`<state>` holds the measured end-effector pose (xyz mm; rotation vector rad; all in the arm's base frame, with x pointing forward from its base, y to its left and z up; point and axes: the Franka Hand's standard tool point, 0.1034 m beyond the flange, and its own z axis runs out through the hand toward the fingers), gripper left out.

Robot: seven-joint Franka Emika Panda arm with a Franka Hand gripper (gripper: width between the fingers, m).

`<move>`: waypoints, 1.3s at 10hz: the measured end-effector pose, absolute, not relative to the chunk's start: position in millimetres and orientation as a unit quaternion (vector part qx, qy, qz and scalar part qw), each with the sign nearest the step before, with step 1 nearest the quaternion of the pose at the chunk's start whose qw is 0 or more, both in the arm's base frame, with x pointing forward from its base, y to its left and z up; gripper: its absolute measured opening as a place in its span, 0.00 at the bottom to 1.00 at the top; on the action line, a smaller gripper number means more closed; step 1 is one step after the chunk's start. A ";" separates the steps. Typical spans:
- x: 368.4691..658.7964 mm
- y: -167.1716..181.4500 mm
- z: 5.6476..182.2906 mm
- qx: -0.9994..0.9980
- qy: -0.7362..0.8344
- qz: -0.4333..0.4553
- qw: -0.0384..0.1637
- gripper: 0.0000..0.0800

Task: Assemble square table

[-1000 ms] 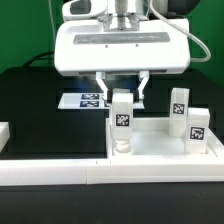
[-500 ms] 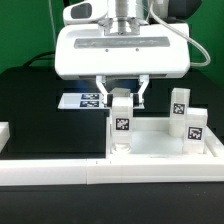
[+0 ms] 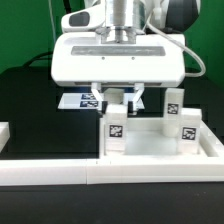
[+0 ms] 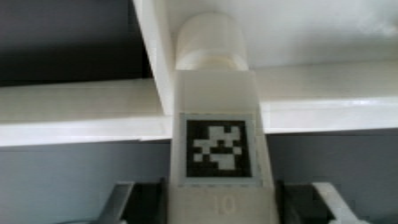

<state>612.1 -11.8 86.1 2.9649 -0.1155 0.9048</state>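
Square table top (image 3: pixel 160 148) on bench; tool (image 3: pixel 116 100) clamped on leg (image 3: pixel 116 130) at corner. Risk: leg tilted, misses its hole, jams or slips from tool.

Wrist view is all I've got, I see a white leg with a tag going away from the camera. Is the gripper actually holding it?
Observer: Yes. In the exterior view the gripper is closed on the top of that leg, which stands upright at the tabletop's corner on the exterior view's left.
Operator: Any other legs around?
Observer: Two more tagged legs stand upright at the side of the tabletop on the exterior view's right.
Operator: Anything behind the arm?
Observer: The marker board lies flat on the black table, behind the gripper.
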 end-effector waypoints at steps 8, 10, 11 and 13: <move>610.7 -10.0 84.0 0.957 -0.036 0.287 0.019 0.81; 610.7 -10.0 83.9 0.957 -0.036 0.287 0.019 0.81; 610.7 -10.0 83.9 0.957 -0.036 0.287 0.019 0.81; 613.2 -6.2 84.3 0.964 -0.036 0.263 0.007 0.81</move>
